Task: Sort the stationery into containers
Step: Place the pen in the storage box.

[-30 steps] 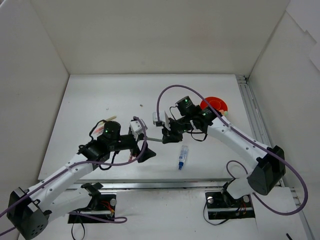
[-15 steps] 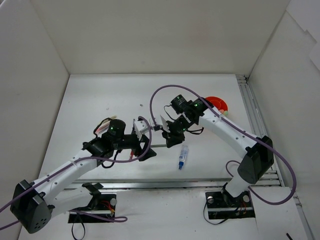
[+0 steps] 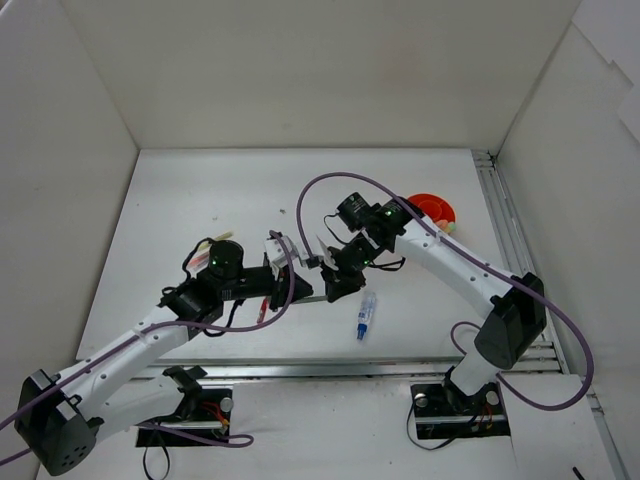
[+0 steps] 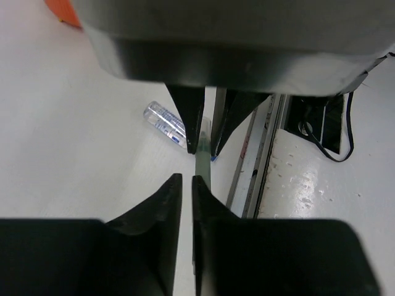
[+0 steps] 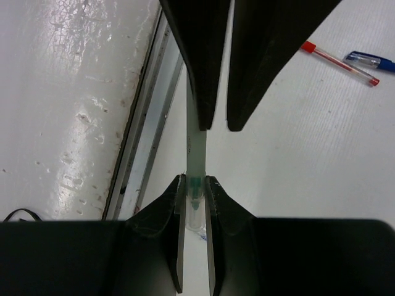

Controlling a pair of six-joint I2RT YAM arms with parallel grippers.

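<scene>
Pinching the green pen (image 5: 196,154) by one end over the worktop (image 3: 190,200), right fingers (image 5: 168,209) hold firm. Left fingers (image 4: 163,200) stand narrow at its shaft, grip unclear. It is likely light, stiff and slick, so take it mid-shaft. Cup (image 3: 432,208) sits at two o'clock.

My left pincer (image 4: 186,182), wide open a second ago, has drawn its fingers nearly together and edged up to the green pen (image 5: 195,151). The right pincer (image 5: 194,185) holding that pen has swung its wrist slightly left.
</scene>
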